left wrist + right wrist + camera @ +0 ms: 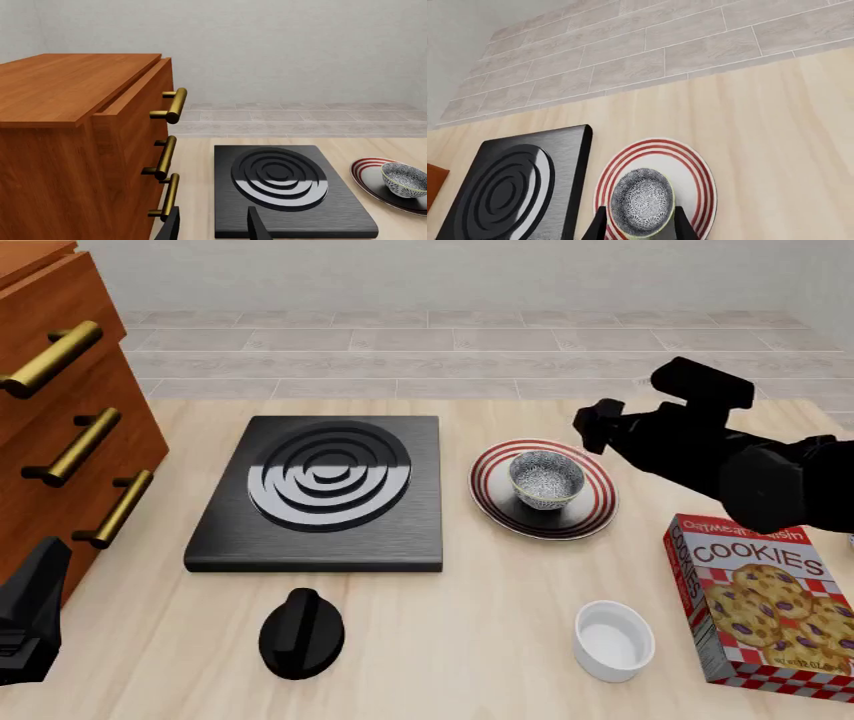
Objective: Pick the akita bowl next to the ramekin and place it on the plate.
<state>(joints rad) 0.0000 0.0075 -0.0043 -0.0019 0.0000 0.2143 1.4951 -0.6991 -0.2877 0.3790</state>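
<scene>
The right gripper [635, 222] hovers above the far side of the desk with its jaws spread apart and holding nothing; in the right wrist view the two dark fingertips [599, 225] sit on either side of the akita bowl [642, 201] but clear of it. The bowl — black-and-white speckled — stands upright on the plate [594, 502], a white plate with red rings, a little off its centre. So the placing looks done, and the remaining risk lies in getting away cleanly: a finger that brushes the bowl's rim could tip it or slide it toward the plate's edge. The plate lies just beside a black burner plate [323, 492], so a nudged plate could ride against it. The ramekin [614, 640], plain white, stands on the near side of the desk, well apart from the plate, beside a cookie box [761, 605]; the right arm could clip the box on a low return. The left gripper [213, 227] rests near a wooden drawer cabinet [60, 135], jaws parted and empty — a careless swing could hit the brass handles [175, 105].
</scene>
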